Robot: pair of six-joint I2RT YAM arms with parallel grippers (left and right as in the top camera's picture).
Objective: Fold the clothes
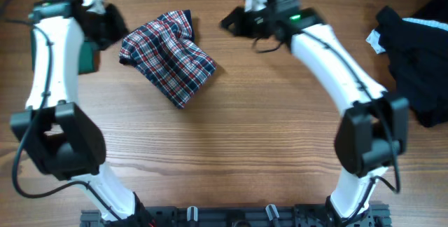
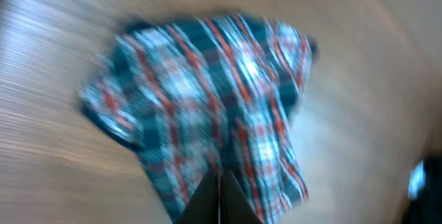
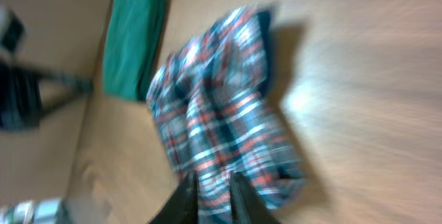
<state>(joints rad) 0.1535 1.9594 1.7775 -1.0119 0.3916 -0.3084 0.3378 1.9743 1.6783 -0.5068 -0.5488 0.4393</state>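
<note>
Nearest to the overhead camera, the dark elbows of the left arm point(image 1: 59, 139) and the right arm point(image 1: 371, 136) are standing at the lower corners of the frame. Higher up, the plaid dress point(image 1: 168, 55) is lying crumpled in a heap on the wooden table point(image 1: 266, 136), in the upper middle-left. The left gripper point(image 1: 112, 27) is hanging just beside its upper left edge and the right gripper point(image 1: 227, 22) near its upper right; neither is holding the cloth. A green cloth point(image 1: 89, 55) is lying at the left, partly under the left arm, and dark garments point(image 1: 420, 52) are lying at the right edge. Below the dress the table is offering wide room for spreading.

From the left wrist, the left gripper point(image 2: 221, 195) is pressing its fingers together at the bottom middle, closed on nothing. The plaid dress point(image 2: 207, 106) is filling the centre, blurred, with bare wood showing to its left and right.

From the right wrist, the right gripper point(image 3: 213, 196) is showing its fingers a little apart at the bottom, empty, with the plaid dress point(image 3: 221, 120) just beyond them. The green cloth point(image 3: 135, 41) is lying folded in the upper left, close to the dress, so that side is giving less room.

I am judging the dress light, soft and limp: it is likely to sag and bunch. An outer corner or edge, one for each gripper, is looking like the best hold.
</note>
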